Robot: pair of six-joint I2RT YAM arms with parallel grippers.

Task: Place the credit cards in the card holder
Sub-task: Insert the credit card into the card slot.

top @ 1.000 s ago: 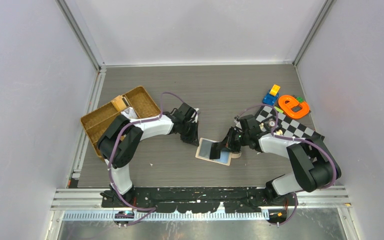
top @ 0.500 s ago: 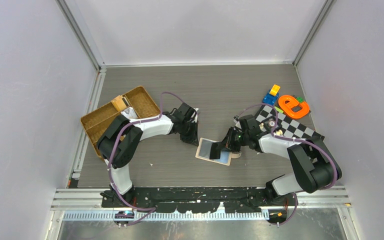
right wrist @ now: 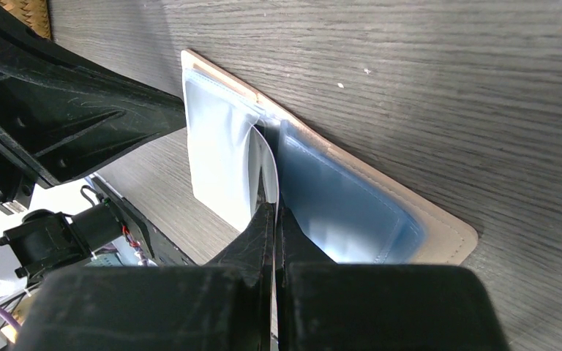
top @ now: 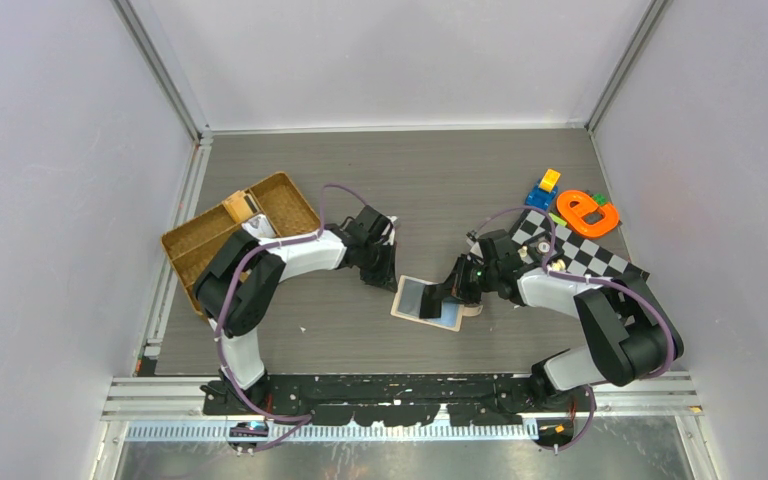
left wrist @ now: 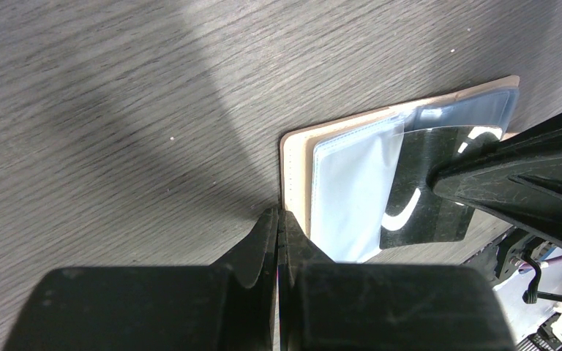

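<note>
The card holder (top: 412, 309) lies open and flat on the table between the two arms, peach rim (left wrist: 293, 172) around pale pockets (left wrist: 351, 190). Its right half (right wrist: 336, 205) looks blue under a clear pocket. My right gripper (right wrist: 271, 208) is shut on a credit card (left wrist: 428, 201), dark and glossy, standing on edge over the holder's middle fold; in the right wrist view the card (right wrist: 266, 162) shows edge-on as a thin white line. My left gripper (left wrist: 278, 216) is shut on the holder's left edge (top: 397, 297).
A brown wicker tray (top: 205, 240) sits at the left behind the left arm. A checkered mat (top: 572, 252), an orange toy (top: 585, 212) and a blue-and-yellow block (top: 543, 190) lie at the right. Enclosure walls stand close on both sides.
</note>
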